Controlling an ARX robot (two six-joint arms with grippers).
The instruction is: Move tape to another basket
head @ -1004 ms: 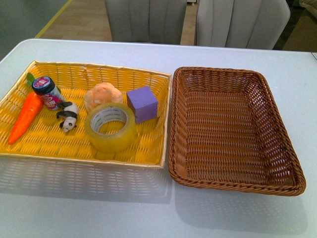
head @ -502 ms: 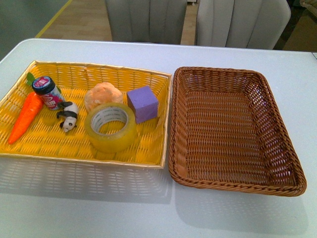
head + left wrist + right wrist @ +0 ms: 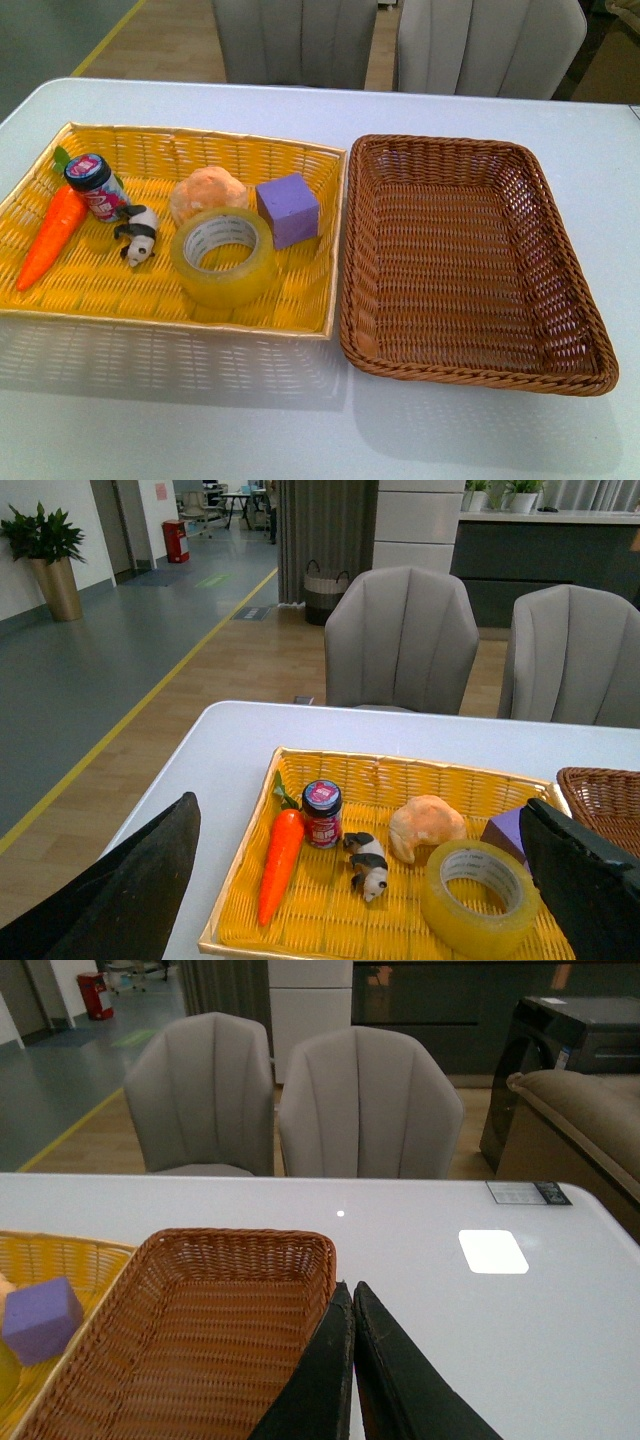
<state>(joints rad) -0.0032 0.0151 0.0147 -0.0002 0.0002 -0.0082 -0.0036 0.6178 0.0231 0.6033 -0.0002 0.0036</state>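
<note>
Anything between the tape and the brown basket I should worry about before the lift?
Only the walls: the yellow basket's right side and the brown wicker basket's rim stand side by side between them. The purple cube sits close to the tape, just behind that line. The wicker basket holds nothing.

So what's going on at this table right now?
Nothing is being handled yet. The tape lies flat in the yellow basket, and the brown basket beside it holds nothing. The left gripper is open, facing the yellow basket. The right gripper is shut, by the brown basket's rim.
</note>
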